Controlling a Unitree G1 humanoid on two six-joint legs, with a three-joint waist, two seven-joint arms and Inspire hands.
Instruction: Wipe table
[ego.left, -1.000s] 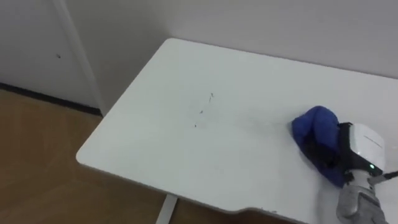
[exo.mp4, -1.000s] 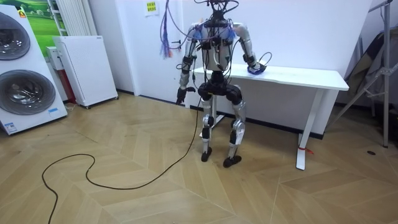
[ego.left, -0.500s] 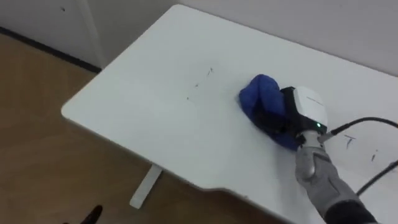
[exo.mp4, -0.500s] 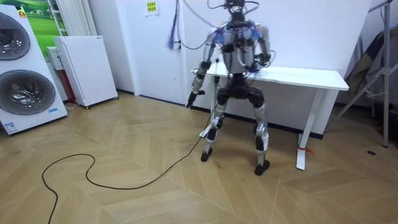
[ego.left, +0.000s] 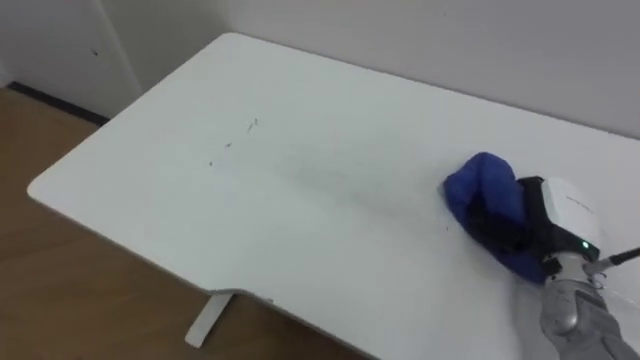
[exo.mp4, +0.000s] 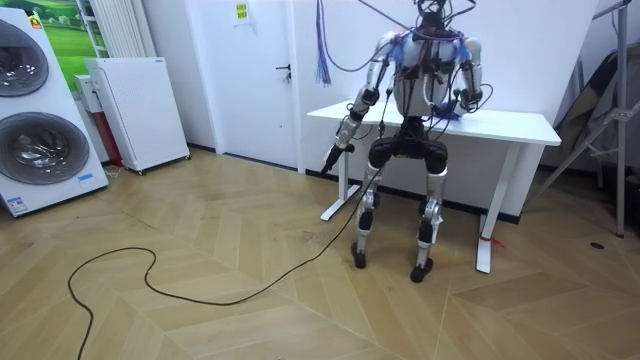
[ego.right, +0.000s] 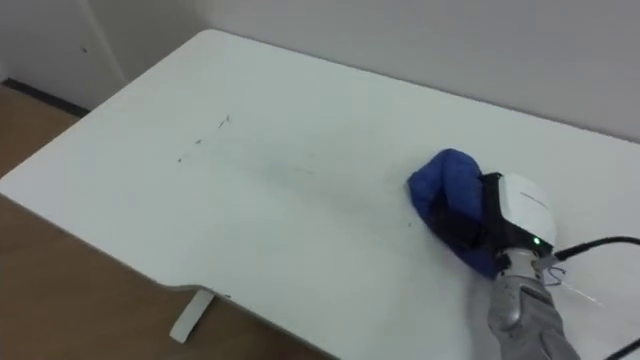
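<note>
The robot stands on the wooden floor (exo.mp4: 200, 260) close in front of a white table (ego.left: 300, 200), its back turned to the room camera. Its right hand (ego.left: 565, 215) lies on a blue cloth (ego.left: 485, 200), which is bunched up on the tabletop at the robot's right side, not far from the wall behind the table. The front part of this hand is buried in the folds of the cloth, so I cannot tell if it grasps the cloth or only presses on it. The cloth touches the table surface. To the left of the cloth, well apart from it, some small dark specks (ego.left: 228, 145) are on the tabletop. The left hand (exo.mp4: 330, 157) hangs down beside the table's end at the room view's left, away from the tabletop; it is too small to tell whether it is released or clenched. At the room view's left, a washing machine (exo.mp4: 35, 110) and a white cabinet (exo.mp4: 135, 110) stand along the wall.
</note>
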